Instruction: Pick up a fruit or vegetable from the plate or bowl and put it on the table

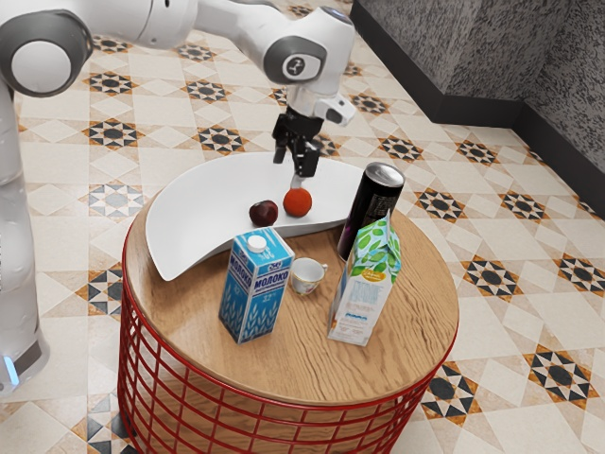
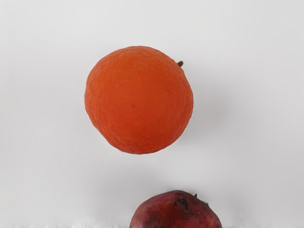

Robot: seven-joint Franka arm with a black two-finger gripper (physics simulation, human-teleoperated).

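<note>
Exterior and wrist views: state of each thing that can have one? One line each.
Pincer: open, above the bowl, holding nothing.
Orange: whole, in the bowl, not gripped.
Dark fruit: in the bowl, apart from the orange.
Bowl: upright, holding both fruits.
Blue carton: standing, cap on.
Green carton: standing.
Can: standing; tab can't be made out.
Cup: upright; contents unclear.

The orange (image 2: 137, 102) is red-orange, its stem (image 2: 180, 63) green-brown; the fruit (image 2: 173, 213) is maroon, blotched black. The dish (image 1: 194, 208) is white. The table (image 1: 416, 312) has a tan, grained top and red wire sides. The milk (image 1: 251, 291) is blue and white, the carton (image 1: 359, 301) white with green leaves, the can (image 1: 376, 203) black with a silver top, the cup (image 1: 305, 277) white. The cream floor (image 1: 68, 184) carries black-and-orange stars. The gripper (image 1: 294, 167) is black, the arm (image 1: 168, 21) white.
</note>
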